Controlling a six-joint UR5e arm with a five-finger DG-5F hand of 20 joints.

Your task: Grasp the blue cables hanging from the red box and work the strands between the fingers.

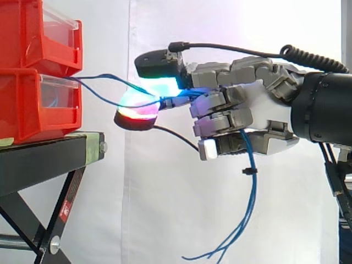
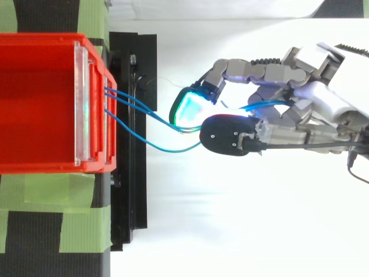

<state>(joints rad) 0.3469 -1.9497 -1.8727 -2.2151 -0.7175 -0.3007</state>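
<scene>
we see the hand [image 1: 264,104] coming in from the right, level with the lower bin [image 1: 27,104], which sits under an upper bin [image 1: 33,33] on the black stand [image 1: 44,159]. the blue cables [image 1: 254,192] leave the front of the lower bin, span the open gap to the right and run into the hand.

the hand is pinching the cables. two pads [image 2: 190,107] meet around the strands just beyond the stand's edge: in the side view the upper one glows cyan and the lower one red and magenta, and the strands pass between them. the other fingers are curled in toward the palm, and one of them shows a white tip low on the hand. in the side view the strands continue past the pinch through these curled fingers.

below the hand the cables hang free. a small black tie [image 1: 249,171] binds them a little under the fingers, and lower down the strands spread apart and curl to the left at their loose ends.

from the top we see three strands coming out at the bin's clear front panel [image 2: 83,104]. two run close together toward the green-cyan pad, and one sags lower and reaches the dark back of the other fingertip [image 2: 230,135]. green tape [image 2: 75,190] lies across the stand beside the bin. a white curtain [image 1: 165,209] hangs behind it all.
</scene>
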